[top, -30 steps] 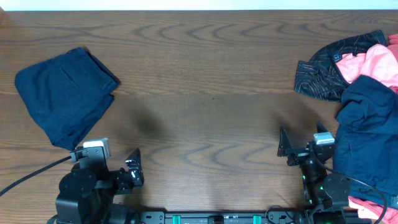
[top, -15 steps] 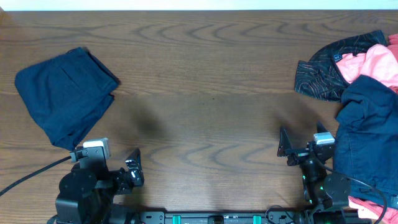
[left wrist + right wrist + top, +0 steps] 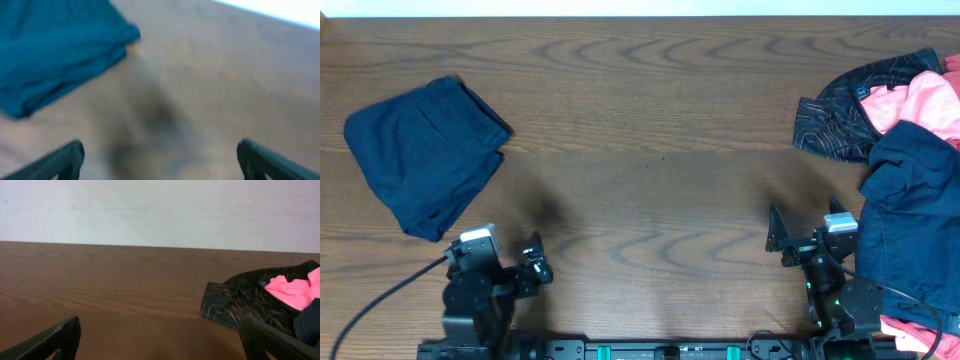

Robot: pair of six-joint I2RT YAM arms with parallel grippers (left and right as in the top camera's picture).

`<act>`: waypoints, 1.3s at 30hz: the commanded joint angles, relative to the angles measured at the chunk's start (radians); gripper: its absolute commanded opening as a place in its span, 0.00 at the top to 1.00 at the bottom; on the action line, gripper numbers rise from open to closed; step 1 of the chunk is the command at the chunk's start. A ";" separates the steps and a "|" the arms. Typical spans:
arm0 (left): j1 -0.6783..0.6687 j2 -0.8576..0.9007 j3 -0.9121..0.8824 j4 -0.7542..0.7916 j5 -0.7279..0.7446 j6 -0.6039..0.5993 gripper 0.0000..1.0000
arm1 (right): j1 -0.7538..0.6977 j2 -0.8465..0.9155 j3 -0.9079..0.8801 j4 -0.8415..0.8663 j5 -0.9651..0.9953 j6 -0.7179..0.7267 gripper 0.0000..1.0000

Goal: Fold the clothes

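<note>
- Four garments show on the wooden table. One is a folded navy garment lying alone. The other three are heaped together: a black patterned garment, a pink garment and a loose navy garment.
- A strip of pink peeks out at the near edge under the loose navy garment. I cannot tell whether it belongs to the same pink piece.
- There are two grippers, one per arm, both at the near edge of the table.
- The folded navy garment lies flat with its long axis on a diagonal. One corner points away from the robot, and the opposite corner points back toward the left arm.
- The left gripper has its fingers spread wide with nothing between them. The folded navy garment sits ahead of it and off to its left, apart from the fingers. The left wrist view is blurred.
- The right gripper is likewise spread wide and holds nothing.
- The black patterned garment lies ahead of the right gripper and to its right, well apart, with the pink garment resting on it.
- The loose navy garment lies crumpled just beside the right arm, on its right side.
</note>
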State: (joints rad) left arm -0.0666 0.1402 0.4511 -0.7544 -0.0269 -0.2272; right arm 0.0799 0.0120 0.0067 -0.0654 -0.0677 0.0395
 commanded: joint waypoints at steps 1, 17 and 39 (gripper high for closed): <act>0.006 -0.092 -0.117 0.106 -0.011 0.019 0.02 | 0.006 -0.007 -0.001 -0.005 -0.007 -0.018 0.01; 0.010 -0.138 -0.447 0.689 -0.019 0.023 0.02 | 0.006 -0.007 -0.001 -0.005 -0.007 -0.018 0.01; 0.011 -0.136 -0.447 0.685 -0.010 0.023 0.02 | 0.006 -0.007 -0.001 -0.005 -0.008 -0.018 0.01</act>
State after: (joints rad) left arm -0.0605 0.0101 0.0307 -0.0429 -0.0299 -0.2268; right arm 0.0803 0.0116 0.0067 -0.0650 -0.0704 0.0395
